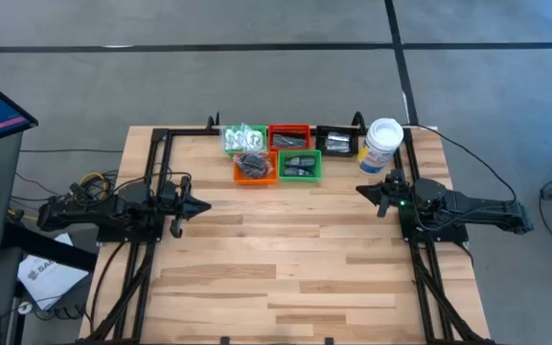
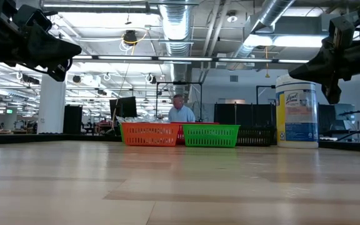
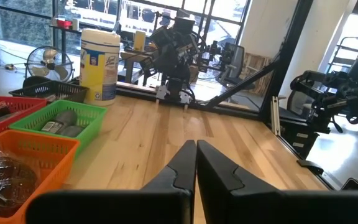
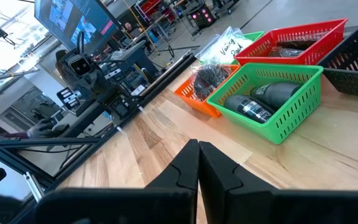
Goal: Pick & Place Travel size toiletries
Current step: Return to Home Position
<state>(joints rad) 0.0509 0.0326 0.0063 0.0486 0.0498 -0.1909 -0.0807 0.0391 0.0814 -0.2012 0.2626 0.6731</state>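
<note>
Evidently the sorting looks finished and the homing step is in hand: the left gripper (image 1: 195, 204) and right gripper (image 1: 364, 189) hang empty near the table's opposite sides, each with fingers pressed together. The toiletries (image 1: 298, 167) lie in the bins (image 1: 320, 165) at the far edge, well apart from both. Next, I judge, each arm need only settle into rest, touching nothing.

Wooden table (image 1: 286, 268): orange bin (image 2: 149, 134), green bin (image 2: 210, 135), red bin (image 1: 289, 126), black bin (image 1: 336, 128), white canister (image 3: 99, 65).
</note>
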